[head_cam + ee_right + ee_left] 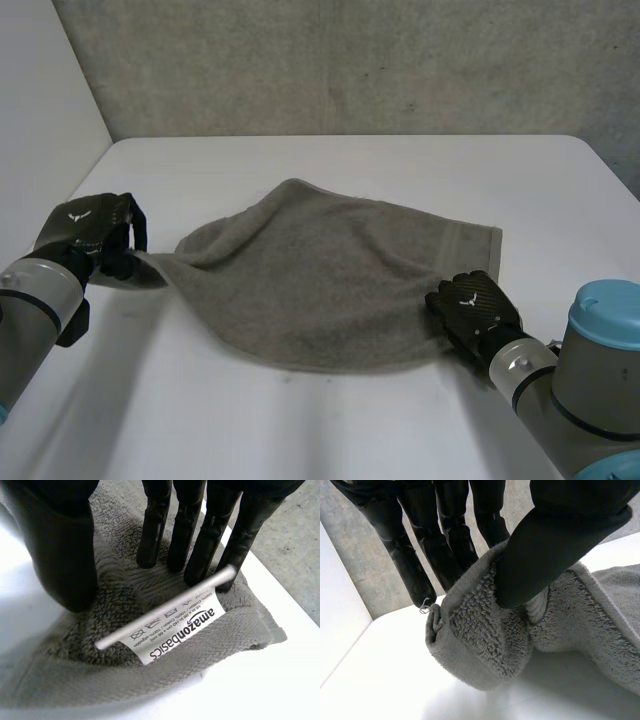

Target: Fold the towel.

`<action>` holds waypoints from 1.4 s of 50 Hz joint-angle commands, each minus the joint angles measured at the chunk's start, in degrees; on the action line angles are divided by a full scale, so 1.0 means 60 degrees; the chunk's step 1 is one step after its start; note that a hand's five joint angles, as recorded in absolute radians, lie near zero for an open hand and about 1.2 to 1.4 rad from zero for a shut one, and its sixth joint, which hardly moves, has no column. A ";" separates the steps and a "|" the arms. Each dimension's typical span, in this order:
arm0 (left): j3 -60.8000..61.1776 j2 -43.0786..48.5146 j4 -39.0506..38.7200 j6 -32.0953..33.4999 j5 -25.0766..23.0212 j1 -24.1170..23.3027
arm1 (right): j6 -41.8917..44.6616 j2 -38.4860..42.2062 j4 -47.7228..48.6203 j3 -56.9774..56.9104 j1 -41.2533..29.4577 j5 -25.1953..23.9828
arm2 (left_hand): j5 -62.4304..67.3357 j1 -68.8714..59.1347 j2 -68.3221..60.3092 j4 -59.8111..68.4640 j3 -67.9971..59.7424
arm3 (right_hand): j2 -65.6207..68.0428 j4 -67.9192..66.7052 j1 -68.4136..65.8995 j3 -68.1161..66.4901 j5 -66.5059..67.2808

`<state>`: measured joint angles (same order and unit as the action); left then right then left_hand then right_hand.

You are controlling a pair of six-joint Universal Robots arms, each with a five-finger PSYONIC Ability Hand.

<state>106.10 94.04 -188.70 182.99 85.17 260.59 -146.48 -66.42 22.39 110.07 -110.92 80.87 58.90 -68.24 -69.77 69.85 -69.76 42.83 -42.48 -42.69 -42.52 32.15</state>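
Note:
A grey towel [340, 270] lies spread and rumpled on the middle of the white table [300, 420]. My left hand [95, 235] is at the towel's left corner and has pulled it out to a point. In the left wrist view the thumb [540, 555] pinches that bunched corner [485, 635] against the fingers [450, 545]. My right hand [475, 305] rests on the towel's near right corner. In the right wrist view its straight fingers [200, 545] and thumb [60, 545] press down on the cloth [60, 680], beside a white care label [175, 627].
A grey wall [350, 60] runs along the table's far edge and a white wall [40, 90] stands at the left. Bare tabletop surrounds the towel on all sides.

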 commanded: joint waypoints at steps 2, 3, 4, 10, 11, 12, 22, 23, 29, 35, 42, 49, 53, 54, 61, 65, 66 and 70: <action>0.0011 0.0001 0.0000 0.0015 0.0000 0.0000 | -0.0035 0.0010 -0.0025 -0.0196 0.0015 0.0101 | 0.1850 -0.1960 -0.1706 0.1691 -0.1707 | 0.3318 -0.3375 -0.3341 -0.3369 0.3430; 0.0011 0.0016 0.0000 0.0015 0.0000 0.0000 | -0.0050 -0.0092 -0.0025 -0.0225 0.0087 0.0116 | 0.1850 -0.1960 -0.1706 0.1691 -0.1707 | 0.5067 -0.5124 -0.5090 -0.5118 0.5179; 0.0011 0.0016 0.0000 0.0015 0.0000 0.0000 | -0.0050 -0.0209 -0.0040 -0.0254 0.0219 0.0145 | 0.1850 -0.1960 -0.1706 0.1691 -0.1707 | 0.6185 -0.6242 -0.6207 -0.6236 0.6296; -0.0047 0.0016 0.0073 0.0015 0.0015 -0.0029 | -0.0167 -0.1177 -0.0186 -0.0210 0.0484 0.0160 | 0.1850 -0.1960 -0.1706 0.1691 -0.1707 | 0.6196 -0.6253 -0.6219 -0.6247 0.6308; -0.0076 -0.0013 0.0088 0.0029 0.0015 -0.0087 | -0.0182 -0.1554 -0.0375 -0.0210 0.0513 0.0160 | 0.1850 -0.1960 -0.1706 0.1691 -0.1707 | 0.6196 -0.6253 -0.6219 -0.6247 0.6308; -0.0076 -0.0014 0.0088 0.0029 0.0015 -0.0088 | -0.0196 -0.1891 -0.0710 -0.0268 0.0556 0.0174 | 0.1850 -0.1960 -0.1706 0.1691 -0.1707 | 0.6196 -0.6253 -0.6219 -0.6247 0.6308; -0.0632 -0.2105 0.1038 0.0029 0.0029 -0.0059 | -0.0766 -0.4015 -0.4487 -0.1833 0.0878 0.0116 | 0.1850 -0.1960 -0.1706 0.1691 -0.1707 | 0.6196 -0.6253 -0.6219 -0.6247 0.6308; -0.0633 -0.2108 0.1040 0.0029 0.0029 -0.0058 | -0.0768 -0.4019 -0.4493 -0.1836 0.0879 0.0116 | 0.1850 -0.1960 -0.1706 0.1691 -0.1707 | 0.6196 -0.6253 -0.6219 -0.6247 0.6308; -0.1145 -0.3249 0.1960 0.0044 0.0029 -0.0014 | -0.0885 -0.5234 -0.6441 -0.3111 0.1333 -0.0001 | 0.1850 -0.1960 -0.1706 0.1691 -0.1707 | 0.6196 -0.6253 -0.6219 -0.6247 0.6308; -0.1234 -0.3515 0.2884 0.0073 0.0015 0.0000 | -0.0768 -0.5513 -0.8005 -0.3857 0.1509 -0.0133 | 0.1850 -0.1960 -0.1706 0.1691 -0.1707 | 0.6196 -0.6253 -0.6219 -0.6247 0.6308; -0.0736 -0.3353 0.3340 0.0381 0.0000 -0.0044 | -0.0008 -0.5381 -0.8521 -0.3464 0.1786 -0.0206 | 0.1850 -0.1960 -0.1706 0.1691 -0.1707 | 0.6196 -0.6253 -0.6219 -0.6247 0.6308; -0.0223 -0.2361 0.3150 0.1273 0.0000 -0.0087 | 0.0360 -0.4491 -0.8346 -0.3140 0.2226 -0.0483 | 0.1850 -0.1960 -0.1706 0.1691 -0.1707 | 0.6196 -0.6253 -0.6219 -0.6247 0.6308; -0.0355 -0.1815 0.2915 0.1377 -0.0015 -0.0161 | 0.0302 -0.3816 -0.7807 -0.3257 0.2373 -0.0864 | 0.1850 -0.1960 -0.1706 0.1691 -0.1707 | 0.6196 -0.6253 -0.6219 -0.6247 0.6308; -0.0456 -0.1424 0.2683 0.1391 -0.0015 -0.0175 | 0.0273 -0.3465 -0.7427 -0.3344 0.2373 -0.0938 | 0.1850 -0.1960 -0.1706 0.1691 -0.1707 | 0.6196 -0.6253 -0.6219 -0.6247 0.6308; -0.2200 0.0895 0.1714 0.1391 0.0029 -0.0278 | 0.0068 -0.1328 -0.6268 -0.5199 0.2227 -0.0705 | 0.1850 -0.1960 -0.1706 0.1691 -0.1707 | 0.6196 -0.6253 -0.6219 -0.6247 0.6308; -0.5134 0.2545 0.1465 0.1275 0.0161 -0.0701 | -0.0575 -0.0111 -0.5259 -0.7891 0.1454 -0.0092 | 0.1850 -0.1960 -0.1706 0.1691 -0.1707 | 0.6196 -0.6253 -0.6219 -0.6247 0.6308; -0.6218 0.2869 0.1407 0.1216 0.0176 -0.0804 | -0.0577 -0.0107 -0.5255 -0.7901 0.1450 -0.0089 | 0.1850 -0.1960 -0.1706 0.1691 -0.1707 | 0.6196 -0.6253 -0.6219 -0.6247 0.6308; -0.8110 0.3193 0.0824 0.0837 0.0481 -0.0849 | -0.1278 0.0215 -0.3241 -0.9859 0.1099 0.0524 | 0.1850 -0.1960 -0.1706 0.1691 -0.1707 | 0.6196 -0.6253 -0.6219 -0.6247 0.6308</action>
<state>76.01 108.26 -180.20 190.59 86.09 256.80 -149.53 -68.31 -8.82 65.15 -101.23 79.75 58.90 -68.49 -69.78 69.87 -69.78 76.00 -76.78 -75.11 -76.34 66.11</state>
